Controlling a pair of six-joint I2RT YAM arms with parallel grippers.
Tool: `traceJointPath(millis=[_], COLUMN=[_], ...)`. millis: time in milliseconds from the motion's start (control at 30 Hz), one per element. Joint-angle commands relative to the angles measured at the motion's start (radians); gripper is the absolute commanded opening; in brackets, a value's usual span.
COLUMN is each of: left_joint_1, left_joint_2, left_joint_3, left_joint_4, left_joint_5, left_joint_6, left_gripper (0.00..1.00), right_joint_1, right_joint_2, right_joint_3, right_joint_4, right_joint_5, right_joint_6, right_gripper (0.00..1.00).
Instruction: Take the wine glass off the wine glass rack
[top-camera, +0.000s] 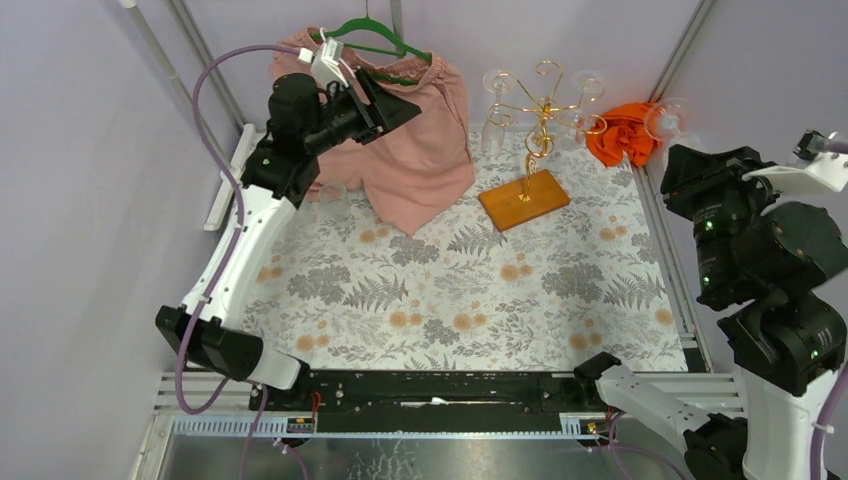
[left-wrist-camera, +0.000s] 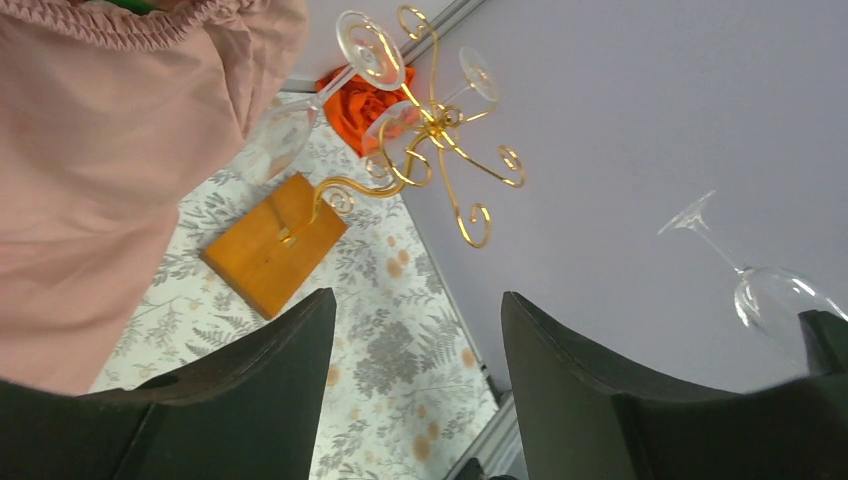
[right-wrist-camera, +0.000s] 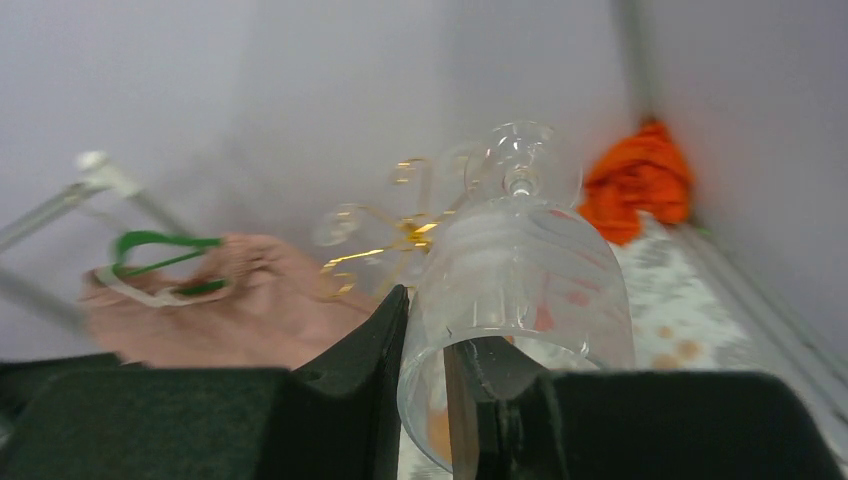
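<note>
Table (top-camera: 450, 290) is topped with a grey fern and orange flower print. Wine glass rack (top-camera: 524, 198) is stood on it, far centre, by its flat wooden base. Orange cloth (top-camera: 622, 135) is bunched in the far right corner. Pink garment (top-camera: 415, 150) is draped down onto the far left part.

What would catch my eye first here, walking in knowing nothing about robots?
A gold wine glass rack stands at the back of the flowered table, with clear glasses hanging upside down from its curls. To the right, the right pincer grips another wine glass by its bowl, off the rack. Pink shorts hang at the back left.
</note>
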Motion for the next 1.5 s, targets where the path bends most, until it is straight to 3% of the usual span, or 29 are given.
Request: traceJointPath(millis=[0, 167, 467, 700, 800, 1000, 1167, 1467], left_joint_1=[-0.031, -0.051, -0.053, -0.052, -0.052, -0.05, -0.043, -0.012], left_joint_2=[0.054, 0.108, 0.148, 0.15, 0.151, 0.17, 0.2, 0.256], left_joint_3=[0.074, 0.121, 0.162, 0.162, 0.165, 0.176, 0.195, 0.213], left_joint_4=[-0.092, -0.151, -0.207, -0.217, -0.218, -0.226, -0.237, -0.25], left_joint_5=[-0.087, -0.133, -0.16, -0.168, -0.169, -0.172, -0.158, -0.122], left_joint_6=[0.118, 0.149, 0.176, 0.191, 0.193, 0.197, 0.196, 0.205], left_gripper=[0.7, 0.7, 0.7, 0.72, 0.72, 0.72, 0.72, 0.72], right_joint_1=[0.007, 0.006, -0.02, -0.317, -0.482, -0.733, -0.775, -0.835], right_joint_2=[0.086, 0.168, 0.376, 0.574, 0.647, 0.703, 0.728, 0.804], right_joint_3=[0.077, 0.148, 0.275, 0.487, 0.556, 0.438, 0.293, 0.061], right_joint_4=[-0.149, -0.238, -0.291, -0.301, -0.319, -0.285, -0.246, -0.173], right_joint_5=[0.313, 0.393, 0.347, 0.154, -0.059, -0.401, -0.609, -0.733], right_joint_6=[-0.083, -0.083, -0.134, -0.19, -0.179, -0.117, -0.096, -0.068], right_gripper=[0.0, 0.0, 0.0, 0.0, 0.0, 0.0, 0.0, 0.0])
